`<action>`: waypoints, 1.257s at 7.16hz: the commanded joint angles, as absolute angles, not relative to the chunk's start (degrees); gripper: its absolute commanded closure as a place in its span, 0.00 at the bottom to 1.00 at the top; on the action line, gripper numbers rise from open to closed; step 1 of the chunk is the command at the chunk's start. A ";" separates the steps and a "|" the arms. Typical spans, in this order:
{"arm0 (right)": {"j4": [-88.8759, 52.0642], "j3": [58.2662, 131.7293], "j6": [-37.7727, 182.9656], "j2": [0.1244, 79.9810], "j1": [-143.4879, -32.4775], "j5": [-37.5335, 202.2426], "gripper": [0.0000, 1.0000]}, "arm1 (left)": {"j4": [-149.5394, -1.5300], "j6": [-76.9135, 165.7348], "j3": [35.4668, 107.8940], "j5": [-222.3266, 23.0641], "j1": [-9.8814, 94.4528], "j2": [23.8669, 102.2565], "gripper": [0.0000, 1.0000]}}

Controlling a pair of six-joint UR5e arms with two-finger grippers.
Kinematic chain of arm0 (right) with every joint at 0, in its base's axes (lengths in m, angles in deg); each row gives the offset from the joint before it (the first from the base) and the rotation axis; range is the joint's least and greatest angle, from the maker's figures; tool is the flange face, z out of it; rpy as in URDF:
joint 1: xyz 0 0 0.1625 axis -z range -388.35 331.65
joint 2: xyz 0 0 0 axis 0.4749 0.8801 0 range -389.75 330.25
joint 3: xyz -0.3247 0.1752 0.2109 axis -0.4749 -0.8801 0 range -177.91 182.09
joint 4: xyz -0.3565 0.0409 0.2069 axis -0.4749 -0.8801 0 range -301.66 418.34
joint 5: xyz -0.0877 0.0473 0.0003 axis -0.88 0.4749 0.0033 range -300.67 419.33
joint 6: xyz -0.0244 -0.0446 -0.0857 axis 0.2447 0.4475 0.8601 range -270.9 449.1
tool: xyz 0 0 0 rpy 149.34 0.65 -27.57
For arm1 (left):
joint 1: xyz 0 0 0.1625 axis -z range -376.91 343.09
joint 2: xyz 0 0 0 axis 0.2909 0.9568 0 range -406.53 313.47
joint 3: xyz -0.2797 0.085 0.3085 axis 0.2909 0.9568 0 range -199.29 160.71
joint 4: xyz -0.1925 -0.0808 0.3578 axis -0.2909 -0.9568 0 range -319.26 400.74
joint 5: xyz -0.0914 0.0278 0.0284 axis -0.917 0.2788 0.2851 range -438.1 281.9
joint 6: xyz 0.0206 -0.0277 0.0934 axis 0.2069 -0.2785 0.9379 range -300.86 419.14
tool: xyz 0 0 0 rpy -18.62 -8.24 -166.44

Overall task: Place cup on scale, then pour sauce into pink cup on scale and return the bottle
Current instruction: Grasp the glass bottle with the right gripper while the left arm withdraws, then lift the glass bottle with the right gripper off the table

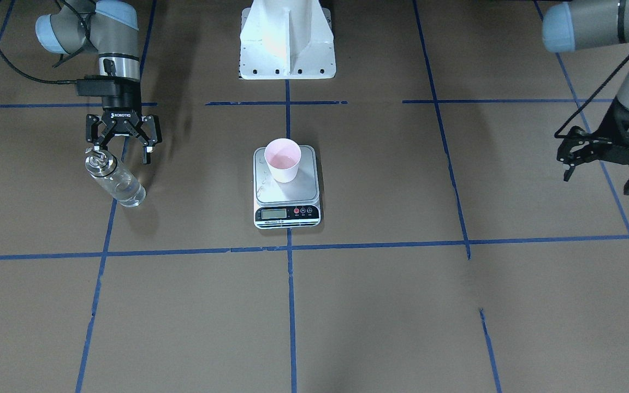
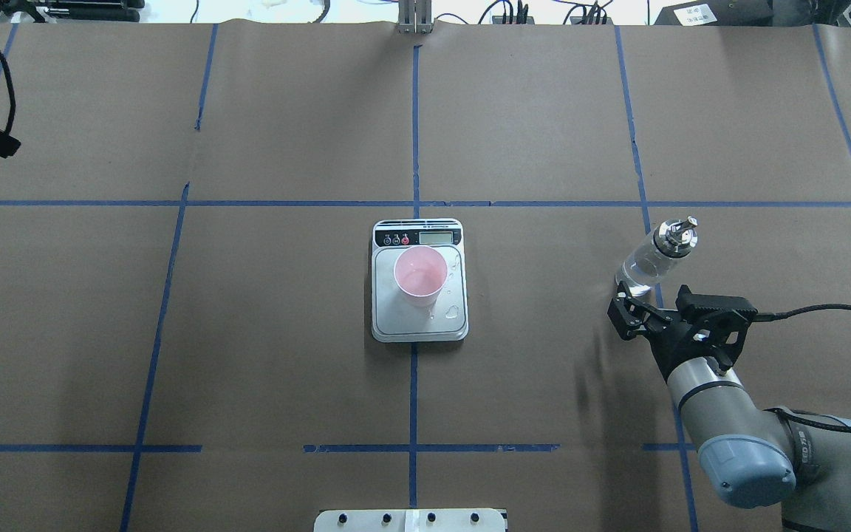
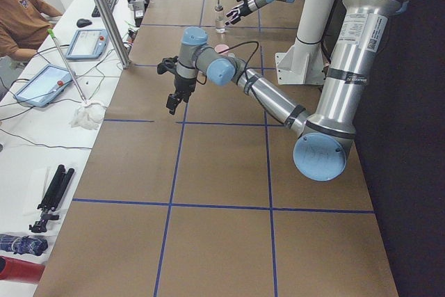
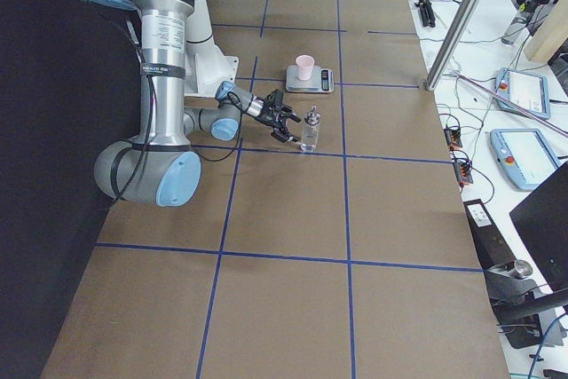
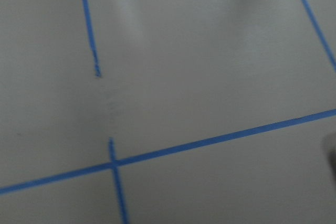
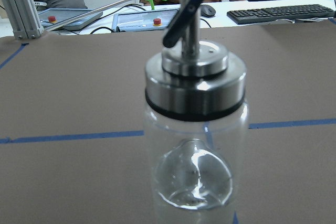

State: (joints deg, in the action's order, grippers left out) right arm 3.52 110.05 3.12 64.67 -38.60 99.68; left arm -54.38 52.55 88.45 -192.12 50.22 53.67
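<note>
– Glass in your right jaws, or not?

– Not. My right gripper (image 1: 122, 152) has its jaws spread wide and empty. The bottle (image 1: 115, 180) stands upright on the table (image 1: 380, 305) just in front of the fingertips, and I see no touch. My wrist view is filled by its silver collar and spout, dead centre.

– Any sauce left in it?

– Only a shallow pool of clear sauce (image 6: 193, 184) at the bottom.

– And farther out?

– The pink cup (image 1: 282, 160) sits on the scale (image 1: 303, 188), towards the back of the silver platform, well apart from the bottle. Its inside looks wet, and a few droplets (image 2: 453, 312) lie on the platform beside it.

– So which step is this?

– I judge it the approach to grasp the bottle: cup placed, pour still to come. A retreat after setting the bottle back would look the same.

– What next?

– Straight forward along the line of my fingers, jaws kept wide until the bottle is between them, so no finger clips the collar and tips the bottle.

– Your left gripper (image 1: 601, 169)?

– Far off to my left, above bare table, jaws apart, holding nothing.
</note>
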 commanded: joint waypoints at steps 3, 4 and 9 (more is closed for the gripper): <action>3.50 107.12 2.96 64.29 -38.55 98.09 0.02 | -58.83 60.64 83.54 -193.32 54.55 52.87 0.00; 3.50 106.51 2.88 63.77 -38.55 98.09 0.02 | -58.84 60.72 83.63 -193.32 54.55 52.87 0.00; 3.41 105.71 4.62 61.83 -41.44 98.18 0.01 | -58.66 60.55 84.16 -193.23 54.46 52.87 0.00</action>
